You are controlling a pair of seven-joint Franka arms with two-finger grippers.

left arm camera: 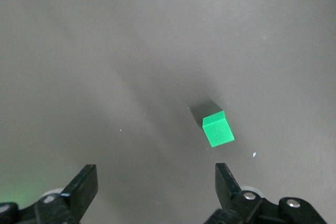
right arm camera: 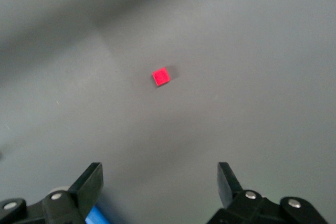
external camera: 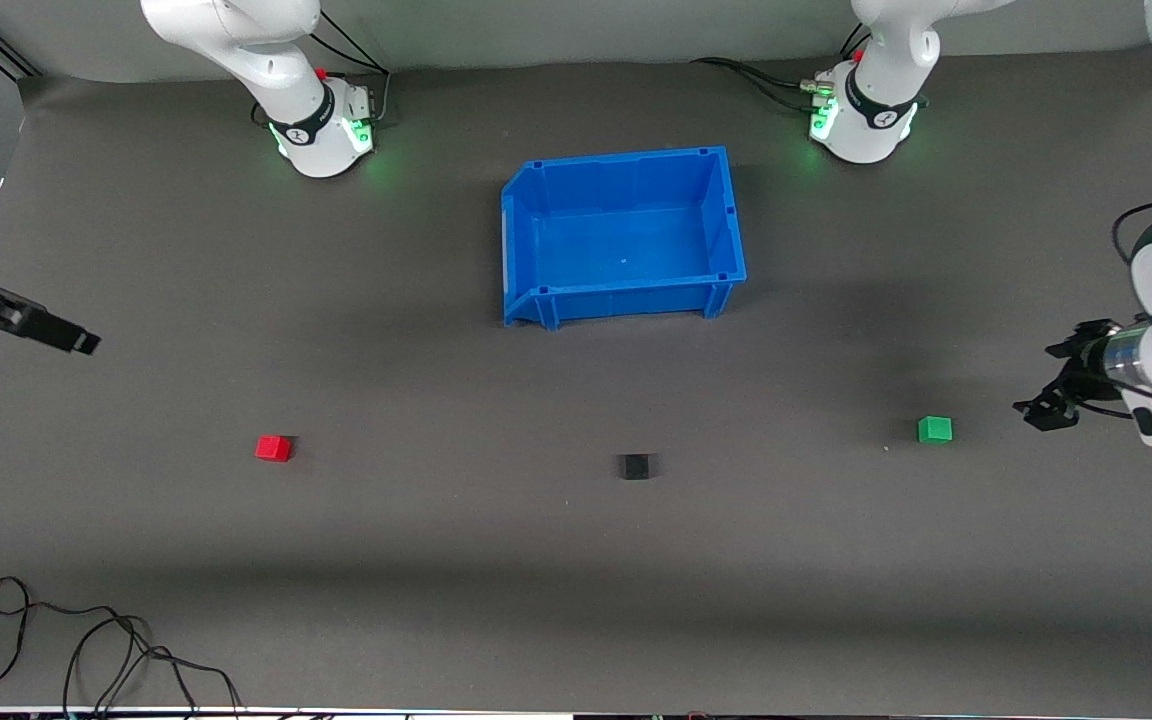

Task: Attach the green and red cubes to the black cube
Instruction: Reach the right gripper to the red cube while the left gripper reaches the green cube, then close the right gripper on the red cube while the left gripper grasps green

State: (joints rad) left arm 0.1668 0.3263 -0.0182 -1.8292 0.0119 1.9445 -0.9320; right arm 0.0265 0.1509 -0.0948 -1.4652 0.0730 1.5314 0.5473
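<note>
A red cube (external camera: 273,447) lies on the dark table toward the right arm's end; it also shows in the right wrist view (right arm camera: 161,76). A black cube (external camera: 635,466) lies near the table's middle. A green cube (external camera: 934,429) lies toward the left arm's end; it also shows in the left wrist view (left arm camera: 217,129). My left gripper (external camera: 1041,412) is open and empty in the air beside the green cube, and shows in its own wrist view (left arm camera: 156,184). My right gripper (external camera: 81,340) is open and empty over the table's edge at the right arm's end, apart from the red cube, and shows in its own wrist view (right arm camera: 159,182).
A large empty blue bin (external camera: 526,215) stands between the two arm bases, farther from the front camera than the cubes. Loose black cables (external camera: 86,650) lie at the table's front edge toward the right arm's end.
</note>
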